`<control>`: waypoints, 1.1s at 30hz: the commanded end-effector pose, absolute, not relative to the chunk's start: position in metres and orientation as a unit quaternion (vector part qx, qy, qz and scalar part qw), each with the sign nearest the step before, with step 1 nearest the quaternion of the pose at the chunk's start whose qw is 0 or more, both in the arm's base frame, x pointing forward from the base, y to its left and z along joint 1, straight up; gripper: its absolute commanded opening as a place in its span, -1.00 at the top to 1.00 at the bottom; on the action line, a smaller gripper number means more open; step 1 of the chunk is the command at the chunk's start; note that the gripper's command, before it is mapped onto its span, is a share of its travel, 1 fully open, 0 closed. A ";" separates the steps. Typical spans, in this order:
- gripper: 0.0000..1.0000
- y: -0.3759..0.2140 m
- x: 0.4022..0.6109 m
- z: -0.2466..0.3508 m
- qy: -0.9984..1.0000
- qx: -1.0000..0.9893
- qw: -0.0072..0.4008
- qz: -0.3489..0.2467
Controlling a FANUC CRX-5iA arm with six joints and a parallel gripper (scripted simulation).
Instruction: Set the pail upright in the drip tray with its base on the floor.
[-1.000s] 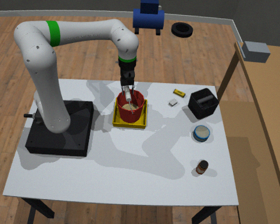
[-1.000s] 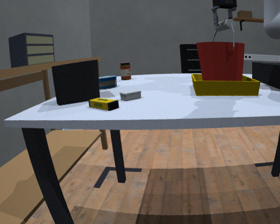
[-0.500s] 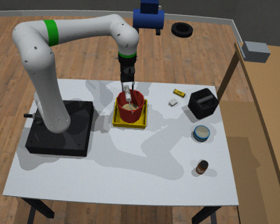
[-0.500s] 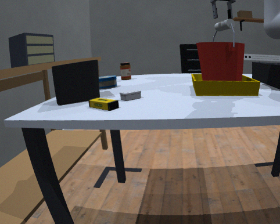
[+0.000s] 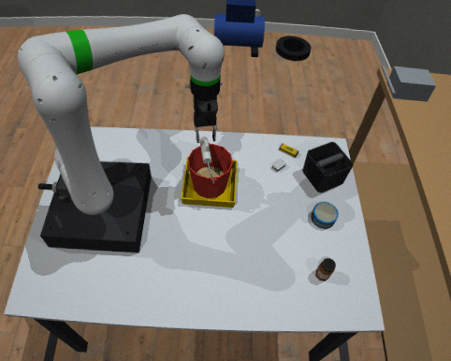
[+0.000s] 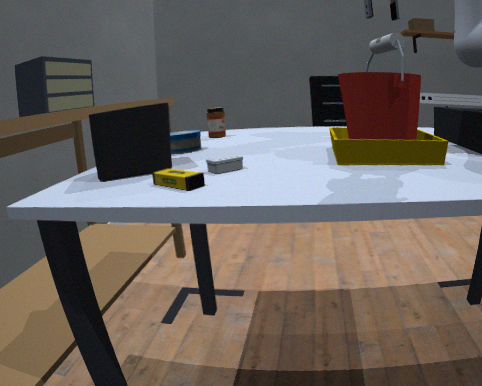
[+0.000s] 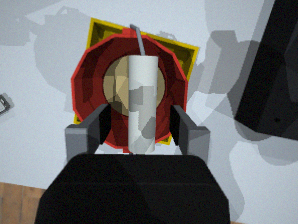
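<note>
My black two-finger claw (image 5: 206,136) (image 6: 381,9) (image 7: 140,116) is released, its metal fingers spread and apart from the white cylindrical grip (image 5: 205,150) (image 6: 384,44) (image 7: 143,102) on the pail's wire handle. Below the claw, the red faceted pail (image 5: 210,183) (image 6: 381,107) (image 7: 89,82) stands upright within the walls of the yellow rectangular drip tray (image 5: 211,203) (image 6: 390,152) (image 7: 186,50), on the white worktop (image 5: 187,290) (image 6: 280,175) (image 7: 30,155). The walls hide the base's edge; its level rim suggests that the tray's floor bears it fully. The handle leans up, so I judge a straight climb between-finger clearance safest, lest a finger snag it.
</note>
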State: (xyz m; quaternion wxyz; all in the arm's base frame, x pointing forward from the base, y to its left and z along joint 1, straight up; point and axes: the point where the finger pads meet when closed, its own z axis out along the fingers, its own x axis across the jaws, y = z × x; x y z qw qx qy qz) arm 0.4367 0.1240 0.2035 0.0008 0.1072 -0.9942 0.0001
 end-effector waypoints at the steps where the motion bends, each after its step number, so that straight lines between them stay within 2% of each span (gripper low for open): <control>1: -1.00 0.124 0.437 0.209 -0.994 0.107 0.000 0.000; 33: -1.00 0.124 0.437 0.216 -0.994 0.107 0.000 0.000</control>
